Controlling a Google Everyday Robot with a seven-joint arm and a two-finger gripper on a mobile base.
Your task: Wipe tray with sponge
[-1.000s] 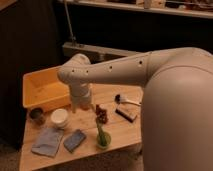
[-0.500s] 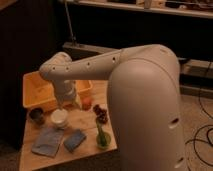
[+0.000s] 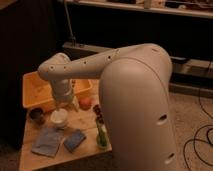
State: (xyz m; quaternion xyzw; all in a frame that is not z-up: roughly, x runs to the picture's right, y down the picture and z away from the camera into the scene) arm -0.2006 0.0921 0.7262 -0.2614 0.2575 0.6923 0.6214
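Gripper (image 3: 65,106) hangs at the end of the down-turned forearm, by the front wall of the tray and just above the white bowl. Its jaws are spread wide with nothing between them.

Robot arm (image 3: 130,100): a large white shell fills the right half of the view. It reaches left over the table and bends down at the elbow above the tray.

Table (image 3: 85,124): light wood, carries all the items below.

Tray (image 3: 36,94): yellow-orange tub at the back left of the table. Its middle is hidden behind the forearm and both ends show.

Cloth (image 3: 47,142): pale blue-grey, flat at the front left.

Sponge (image 3: 75,141): dark blue, flat on the wood just right of the cloth and in front of the bowl — outside the tray, apart from the gripper.

Green upright item (image 3: 101,136): right of the sponge, with a dark red item (image 3: 97,111) just behind it.

White bowl (image 3: 59,119): on the table in front of the tray.

Orange round object (image 3: 85,103): right of the gripper, near the tray's front wall.

Small dark cup (image 3: 36,115): left of the bowl.
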